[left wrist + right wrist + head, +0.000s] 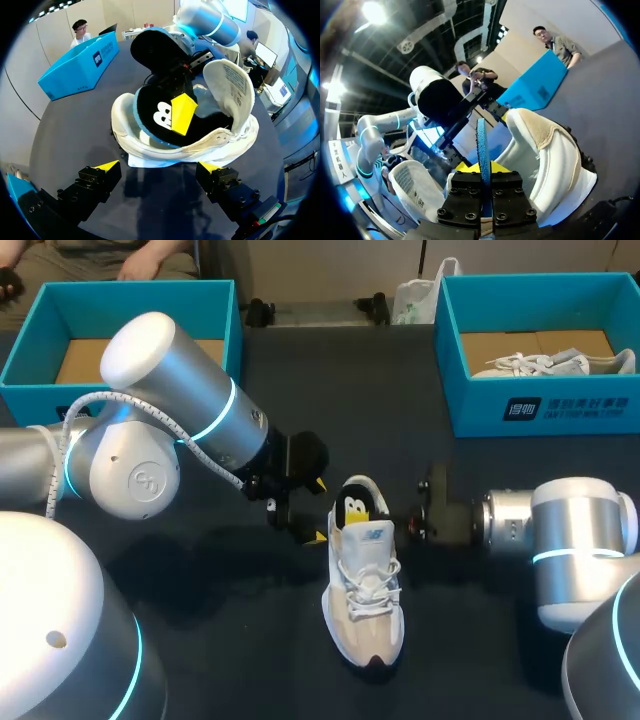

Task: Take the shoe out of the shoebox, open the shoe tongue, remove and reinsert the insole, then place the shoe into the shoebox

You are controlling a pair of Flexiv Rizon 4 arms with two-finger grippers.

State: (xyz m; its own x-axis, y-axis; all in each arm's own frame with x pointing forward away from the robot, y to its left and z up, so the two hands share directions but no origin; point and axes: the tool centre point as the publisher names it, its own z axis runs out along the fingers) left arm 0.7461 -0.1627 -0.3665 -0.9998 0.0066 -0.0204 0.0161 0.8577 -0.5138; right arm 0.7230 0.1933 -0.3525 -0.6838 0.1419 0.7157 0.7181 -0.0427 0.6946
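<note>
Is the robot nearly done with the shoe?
About halfway. The shoe is out on the table and its tongue is folded open. The right gripper pinches the insole, partly in the shoe; going out or in, I cannot tell. Putting it into a shoebox is left.

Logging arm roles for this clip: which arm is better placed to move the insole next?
Right. The right gripper is shut on the black, blue-edged insole, which stands partly out of the heel of the white lace-up shoe. The left gripper is open, the shoe ahead of it, holding nothing.
</note>
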